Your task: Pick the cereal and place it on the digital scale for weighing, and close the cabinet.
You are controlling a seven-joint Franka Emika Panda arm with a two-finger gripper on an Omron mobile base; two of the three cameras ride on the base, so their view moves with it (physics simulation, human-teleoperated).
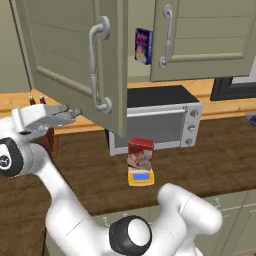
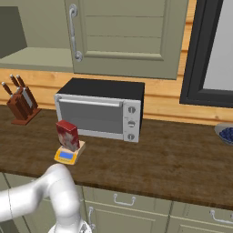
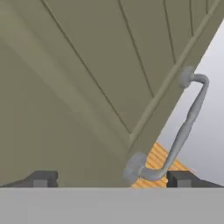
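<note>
The red cereal (image 1: 140, 154) (image 2: 68, 134) box stands upright on the small yellow digital scale (image 1: 141, 177) (image 2: 68, 155), on the counter in front of the microwave. The left door of the olive cabinet (image 1: 75, 55) (image 3: 87, 87) hangs open toward me, its silver handle (image 1: 98, 70) (image 3: 179, 131) on the front. My gripper (image 1: 75, 113) (image 3: 111, 179) sits at the left, close against the open door's lower outer face. Its fingers (image 3: 41, 178) are spread wide and hold nothing. The right cabinet door (image 1: 205, 37) (image 2: 127, 36) is shut.
A blue box (image 1: 143, 45) stands on the shelf inside the open cabinet. A silver microwave (image 1: 160, 122) (image 2: 102, 109) is behind the scale. A knife block (image 2: 22, 107) stands at the left, a dark window (image 2: 209, 50) at the right, and a grey bowl (image 2: 225, 133) of something blue at the counter's right edge.
</note>
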